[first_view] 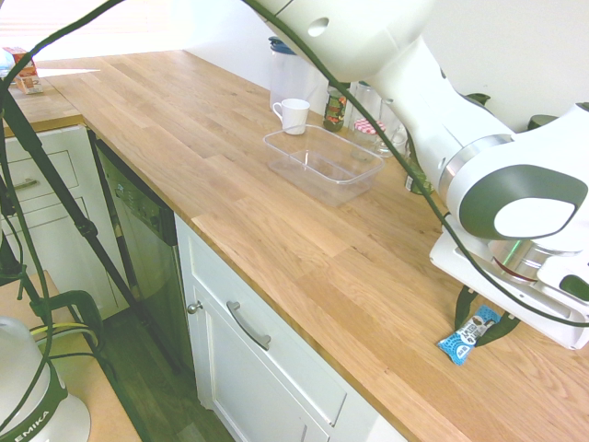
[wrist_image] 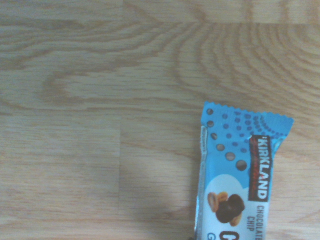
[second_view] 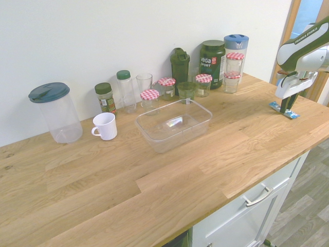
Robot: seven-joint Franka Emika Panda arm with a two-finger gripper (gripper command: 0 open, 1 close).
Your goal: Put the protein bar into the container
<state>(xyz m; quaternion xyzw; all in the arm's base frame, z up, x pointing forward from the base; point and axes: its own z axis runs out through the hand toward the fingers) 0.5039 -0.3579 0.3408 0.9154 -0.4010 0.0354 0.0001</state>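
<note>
my jaws partly open around the kirkland chocolate chip bar on the wooden counter, can't tell if gripping, clear plastic tray well apart

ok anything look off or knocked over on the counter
Nothing stands out: the mug and jars are upright, the clear container sits level, and the protein bar lies flat, its visible wrapper end intact.

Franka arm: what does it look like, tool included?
The arm is glossy white with rounded housings, dark grey oval joint covers and a silvery ring; "FRANKA EMIKA" is printed on dark grey. The tool has a white body and two slim dark fingers.
</note>
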